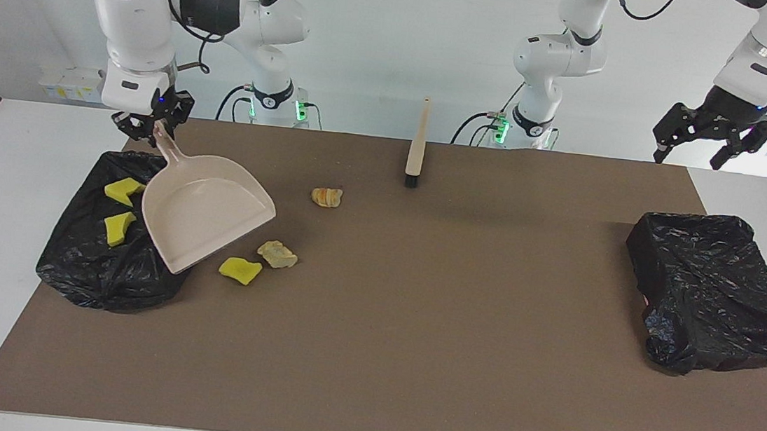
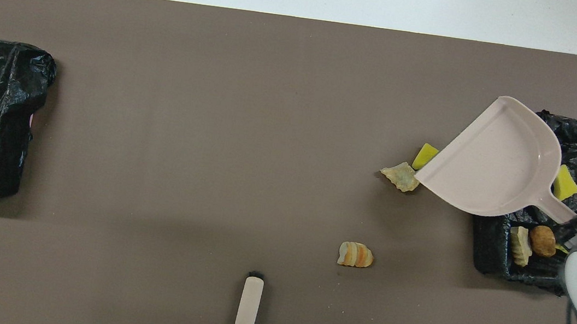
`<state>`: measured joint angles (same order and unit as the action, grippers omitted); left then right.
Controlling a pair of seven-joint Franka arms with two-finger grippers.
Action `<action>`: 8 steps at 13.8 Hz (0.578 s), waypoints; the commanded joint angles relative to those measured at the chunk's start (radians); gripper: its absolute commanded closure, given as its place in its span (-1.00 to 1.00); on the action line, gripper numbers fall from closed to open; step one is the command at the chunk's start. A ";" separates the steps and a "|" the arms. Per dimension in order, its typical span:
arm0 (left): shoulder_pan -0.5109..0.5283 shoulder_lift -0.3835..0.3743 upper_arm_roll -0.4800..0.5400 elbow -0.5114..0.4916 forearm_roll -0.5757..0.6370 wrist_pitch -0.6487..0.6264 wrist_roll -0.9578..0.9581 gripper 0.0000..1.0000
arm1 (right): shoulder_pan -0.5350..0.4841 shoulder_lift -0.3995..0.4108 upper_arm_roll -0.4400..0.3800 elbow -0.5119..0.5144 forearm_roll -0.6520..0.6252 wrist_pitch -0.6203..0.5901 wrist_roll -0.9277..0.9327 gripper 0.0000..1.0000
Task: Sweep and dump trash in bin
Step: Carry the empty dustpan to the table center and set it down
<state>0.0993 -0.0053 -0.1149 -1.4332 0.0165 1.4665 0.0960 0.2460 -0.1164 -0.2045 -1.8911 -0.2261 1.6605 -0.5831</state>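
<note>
Here we see the trash split in two lots. Two yellow chunks (image 1: 122, 190) lie in the black-lined bin (image 1: 94, 265) at the right arm's end of the bench, with two tan lumps (image 2: 530, 242) in the same bin nearer the robots. On the brown mat (image 1: 412, 359) beside the bin lie a third yellow chunk (image 1: 240, 270) and a pale lump (image 1: 277, 254), close together, with a striped lump (image 1: 327, 197) nearer the robots. The right gripper (image 1: 151, 124) is clenched on the handle of the beige dustpan (image 1: 205, 209), whose pan hangs over the bin's edge and the mat. The left gripper (image 1: 694, 148) waits with fingers spread above the second lined bin (image 1: 714, 289). The brush (image 1: 416, 150) lies untouched near the robots.
</note>
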 commanded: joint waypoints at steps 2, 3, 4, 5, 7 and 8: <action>-0.003 -0.036 0.003 -0.043 0.005 -0.006 0.002 -1.00 | 0.100 0.043 0.004 0.001 0.114 0.005 0.305 1.00; -0.004 -0.036 0.003 -0.043 0.005 -0.006 0.001 -1.00 | 0.127 0.066 0.004 0.010 0.151 0.015 0.383 1.00; -0.004 -0.036 0.003 -0.043 0.005 -0.008 0.001 -1.00 | 0.159 0.093 0.004 0.021 0.192 0.027 0.458 1.00; -0.004 -0.036 0.003 -0.043 0.005 -0.011 0.001 -1.00 | 0.194 0.124 0.004 0.032 0.221 0.047 0.551 1.00; -0.004 -0.036 0.001 -0.041 0.005 -0.009 0.001 -1.00 | 0.272 0.176 0.005 0.055 0.252 0.106 0.717 1.00; -0.004 -0.036 0.003 -0.043 0.005 -0.009 0.001 -1.00 | 0.312 0.213 0.005 0.079 0.270 0.132 0.774 1.00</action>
<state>0.0992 -0.0158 -0.1156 -1.4466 0.0165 1.4599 0.0959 0.5076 0.0323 -0.1947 -1.8733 0.0019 1.7672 0.0905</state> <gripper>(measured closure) 0.000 0.670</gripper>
